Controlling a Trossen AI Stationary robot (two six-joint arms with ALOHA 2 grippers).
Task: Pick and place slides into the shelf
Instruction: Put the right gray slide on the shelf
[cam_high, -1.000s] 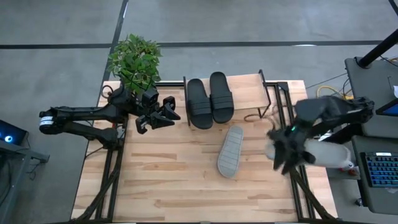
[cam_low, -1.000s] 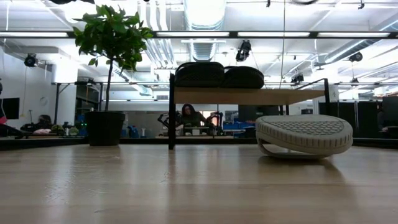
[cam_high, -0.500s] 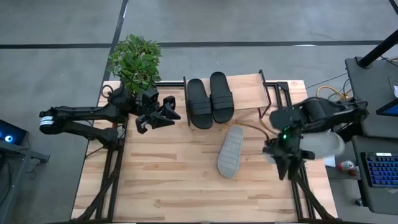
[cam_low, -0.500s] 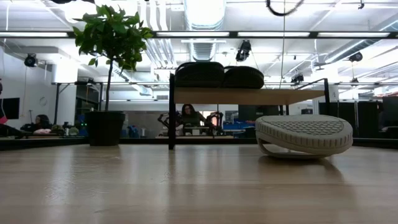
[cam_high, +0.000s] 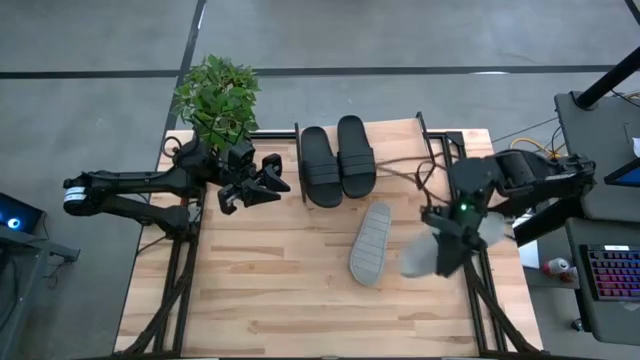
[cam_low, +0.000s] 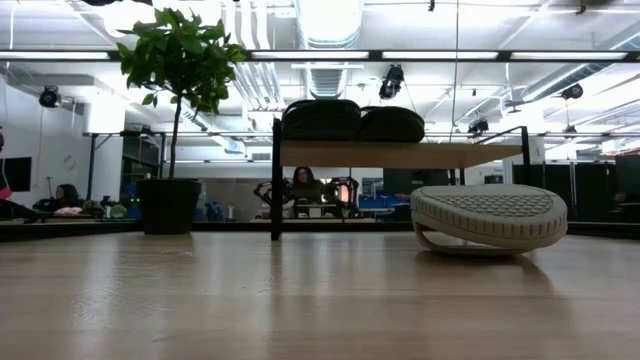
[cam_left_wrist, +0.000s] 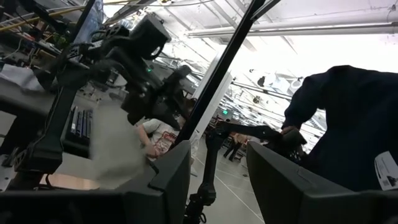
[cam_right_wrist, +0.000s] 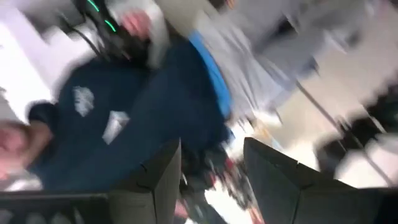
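A black pair of slides sat side by side on the left half of the shelf at the table's twelve o'clock edge, leaving the shelf's right half bare plank. A pale slide lay sole-up on the table just off the shelf's six o'clock side, slanting toward seven o'clock. In the low view the same slide rested strap-down beside the shelf's leg, the black pair on top.

The right gripper hung over the table's three o'clock edge, above a second pale slide, blurred, just beside the grounded one but apart from it. Its wrist view showed its fingers parted with nothing between them there. The left gripper waited at nine o'clock of the shelf, fingers half apart and empty, near a potted plant at the table's eleven o'clock corner.

Bare boards ran across the whole near half of the table. A person in dark blue showed blurred beyond the table.
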